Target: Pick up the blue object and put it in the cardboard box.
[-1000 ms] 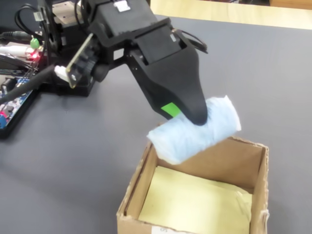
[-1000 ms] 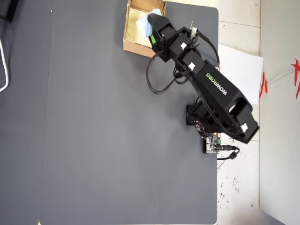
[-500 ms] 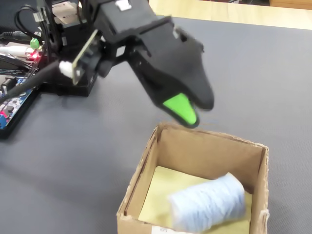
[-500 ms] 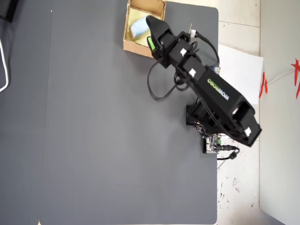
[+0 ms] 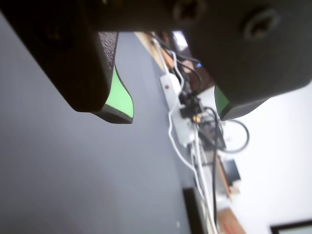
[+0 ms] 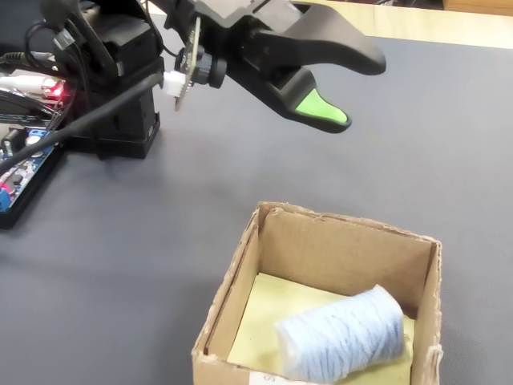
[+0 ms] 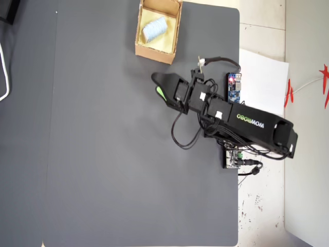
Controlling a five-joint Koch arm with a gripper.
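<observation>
The blue object (image 6: 345, 333) is a pale blue wound roll lying on its side inside the cardboard box (image 6: 345, 226), on the box's yellowish floor. The overhead view shows the blue object (image 7: 154, 28) in the cardboard box (image 7: 154, 53) at the top of the dark mat. My gripper (image 6: 357, 92) hangs in the air up and to the left of the box in the fixed view, apart from it. It is open: in the wrist view the two green-padded jaws of the gripper (image 5: 174, 116) stand wide apart with nothing held between them. In the overhead view the gripper (image 7: 158, 86) sits below the box.
The arm's black base (image 6: 120, 88) stands at the left with cables and a lit circuit board (image 6: 24, 168). A white power strip (image 5: 170, 90) with cords runs along the mat's edge. White paper (image 7: 264, 77) lies right of the mat (image 7: 103, 154).
</observation>
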